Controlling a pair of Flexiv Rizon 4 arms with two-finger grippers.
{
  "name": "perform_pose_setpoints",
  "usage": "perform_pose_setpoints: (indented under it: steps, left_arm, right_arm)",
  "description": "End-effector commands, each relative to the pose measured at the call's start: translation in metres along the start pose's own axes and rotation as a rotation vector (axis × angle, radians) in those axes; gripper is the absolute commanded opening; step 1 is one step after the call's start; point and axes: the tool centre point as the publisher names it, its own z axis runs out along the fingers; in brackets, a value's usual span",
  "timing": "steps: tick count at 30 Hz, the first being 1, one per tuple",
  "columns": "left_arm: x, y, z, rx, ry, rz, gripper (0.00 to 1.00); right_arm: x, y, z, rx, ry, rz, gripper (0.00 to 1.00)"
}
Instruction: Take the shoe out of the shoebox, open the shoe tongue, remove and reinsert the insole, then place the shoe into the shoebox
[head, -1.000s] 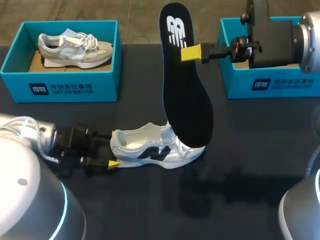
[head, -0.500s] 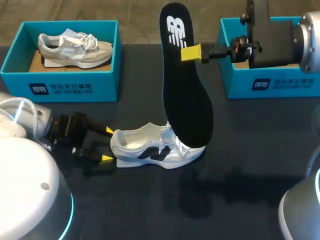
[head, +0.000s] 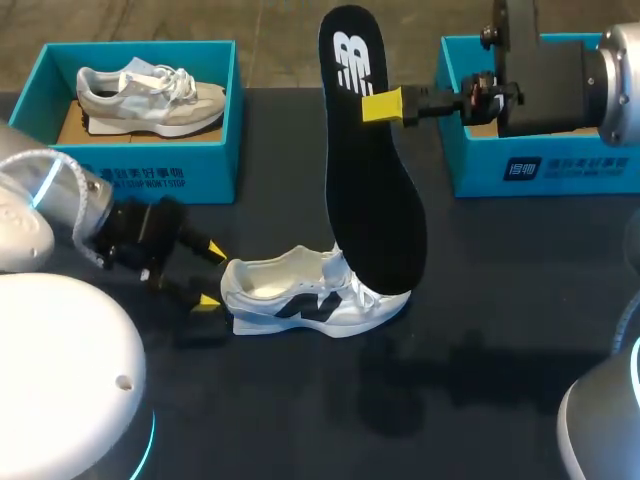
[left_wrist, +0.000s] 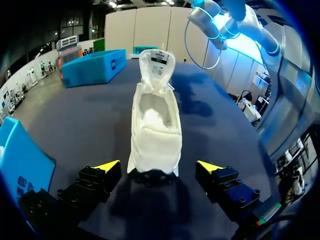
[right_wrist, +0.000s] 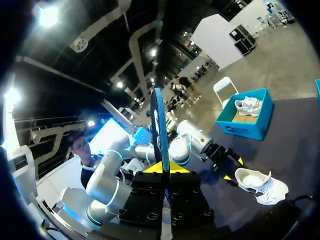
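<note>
Right tool clamped on insole, holding it upright, lower end over shoe; I judge it staged for reinsertion. Shoe on bench, mid-front. Left tool spread wide at heel, not touching; likely placed to brace it.

A white two-letter logo is printed on the upper end of the black foam insole, top centre of the head view. At upper left, the teal cardboard shoebox carries a dark label on its front wall, with a small white emblem, white characters and a line of capitals. The second teal shoebox, at upper right, bears a matching label. The silver-white sneaker, lower centre, shows a dark letter emblem on its side. In the left wrist view, a white tag on that sneaker's tongue has dark print too small to read.
</note>
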Motion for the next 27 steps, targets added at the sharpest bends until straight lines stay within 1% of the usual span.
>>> perform_pose_setpoints:
  steps: [1,5,8,24,27]
  left_arm:
    - [-0.001,-0.012,-0.009,-0.183,0.039,-0.024,1.0]
    - [0.002,-0.021,-0.013,-0.262,0.069,-0.047,1.0]
    - [0.007,-0.027,-0.015,-0.306,0.06,-0.065,1.0]
    - [0.007,-0.027,-0.015,-0.306,0.06,-0.065,1.0]
    - [0.008,-0.029,-0.009,-0.36,0.061,-0.064,1.0]
  right_arm:
    - [-0.001,0.003,0.005,0.003,0.0,0.002,0.0]
    - [-0.001,0.003,0.005,0.003,0.0,0.002,0.0]
    - [-0.001,0.003,0.005,0.003,0.0,0.002,0.0]
    - [-0.001,0.003,0.005,0.003,0.0,0.002,0.0]
    - [-0.001,0.003,0.005,0.003,0.0,0.002,0.0]
